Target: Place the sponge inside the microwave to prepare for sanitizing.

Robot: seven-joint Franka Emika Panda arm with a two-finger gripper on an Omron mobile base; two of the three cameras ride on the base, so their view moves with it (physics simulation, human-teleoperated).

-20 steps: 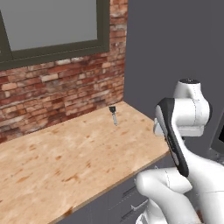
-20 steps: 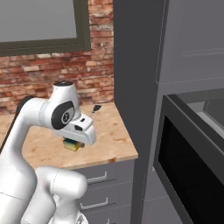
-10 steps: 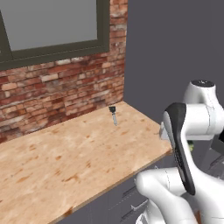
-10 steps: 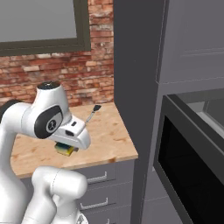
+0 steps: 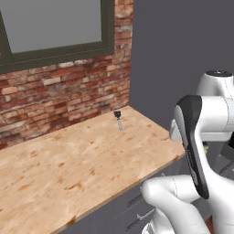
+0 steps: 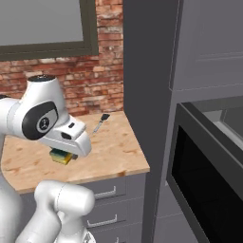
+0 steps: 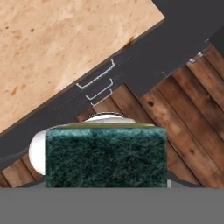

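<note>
Since the earlier frame the arm has been drawn back toward its base, and the sponge (image 6: 60, 156) has been carried along with it. Nearest, in the hand view, the sponge (image 7: 106, 156) is seen clamped in the gripper (image 7: 106, 183), green scouring face toward the camera, a thin yellow edge along its top; the finger tips are hidden behind it. In the right base view the sponge is held under the white hand (image 6: 71, 140), raised above the wooden counter (image 6: 114, 156). Below it, grey drawer fronts (image 7: 98, 83) and a wooden plank floor (image 7: 175, 109) are seen. Farther back on the counter a thin dark-headed utensil (image 6: 100, 121) is left lying near the brick wall (image 6: 71, 85). At right, the microwave (image 6: 209, 175) is seen with its black-windowed door (image 6: 199, 190) open.
</note>
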